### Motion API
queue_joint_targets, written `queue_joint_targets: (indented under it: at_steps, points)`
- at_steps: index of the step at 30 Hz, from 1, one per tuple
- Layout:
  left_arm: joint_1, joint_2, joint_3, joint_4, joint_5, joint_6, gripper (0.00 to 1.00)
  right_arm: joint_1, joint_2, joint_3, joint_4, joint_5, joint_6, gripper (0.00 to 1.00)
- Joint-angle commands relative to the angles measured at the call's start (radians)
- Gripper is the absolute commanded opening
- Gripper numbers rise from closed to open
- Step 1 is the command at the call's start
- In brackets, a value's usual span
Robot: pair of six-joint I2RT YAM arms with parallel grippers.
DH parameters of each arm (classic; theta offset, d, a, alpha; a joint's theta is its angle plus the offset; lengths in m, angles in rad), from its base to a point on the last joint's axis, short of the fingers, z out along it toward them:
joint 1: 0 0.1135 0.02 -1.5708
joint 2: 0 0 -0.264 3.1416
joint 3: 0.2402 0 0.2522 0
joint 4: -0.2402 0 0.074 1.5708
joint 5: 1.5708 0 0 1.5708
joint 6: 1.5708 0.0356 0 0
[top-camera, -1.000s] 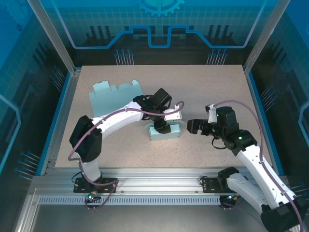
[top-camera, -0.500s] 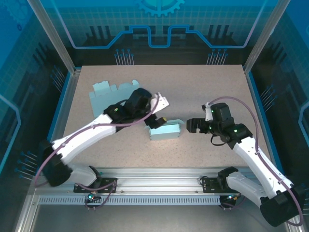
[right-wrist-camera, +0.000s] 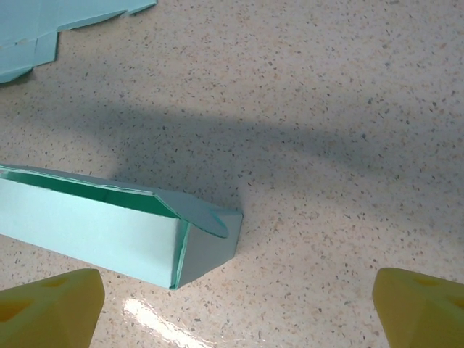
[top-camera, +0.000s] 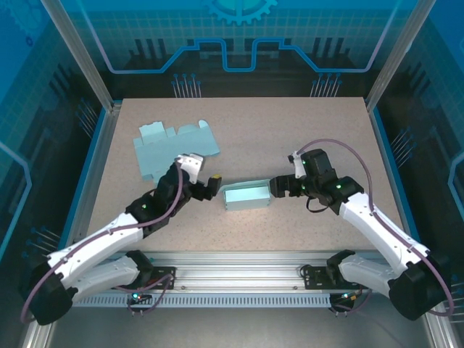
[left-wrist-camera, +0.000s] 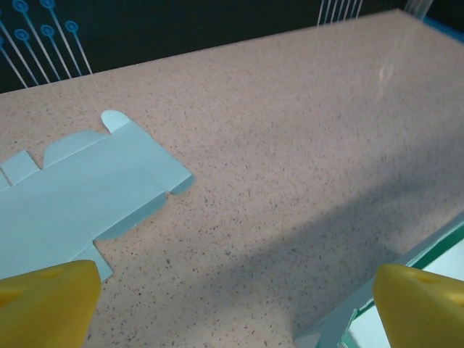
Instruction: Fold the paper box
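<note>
The light-teal paper box (top-camera: 246, 194) stands on the table between my two arms, its top open. In the right wrist view the box (right-wrist-camera: 101, 226) lies left of centre, and its rounded end flap (right-wrist-camera: 210, 217) is tucked over the near end. My right gripper (top-camera: 280, 186) is open just right of the box's end, with the yellow fingertips (right-wrist-camera: 51, 312) wide apart and nothing between them. My left gripper (top-camera: 212, 185) is open just left of the box, and its fingertips (left-wrist-camera: 43, 304) are also spread. A corner of the box (left-wrist-camera: 406, 279) shows at the lower right.
A flat, unfolded teal box blank (top-camera: 174, 147) lies at the back left of the table, also seen as the blank (left-wrist-camera: 80, 196) and its edge (right-wrist-camera: 43, 29). Speckled tabletop (top-camera: 304, 130) stretches behind the box. Metal frame rails (top-camera: 239, 268) run along the near edge.
My left arm has lifted off the box and drawn back to the left and nearer, its jaws now wide. My right gripper has moved left up to the box's right end.
</note>
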Motion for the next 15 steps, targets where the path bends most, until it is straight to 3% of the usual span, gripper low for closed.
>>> queue_joint_targets:
  at_steps: [1,10,15]
  points:
    - [0.030,-0.069,-0.038,0.089,0.038,-0.089,0.97,0.017,0.003,0.028,0.028,-0.018,-0.030,0.93]
    - [0.127,-0.069,-0.077,0.072,0.326,-0.087,0.82,0.041,0.028,0.074,0.035,-0.034,-0.077,0.83]
    - [0.129,0.000,-0.023,-0.002,0.378,-0.018,0.78,0.058,0.040,0.092,0.033,-0.039,-0.105,0.74]
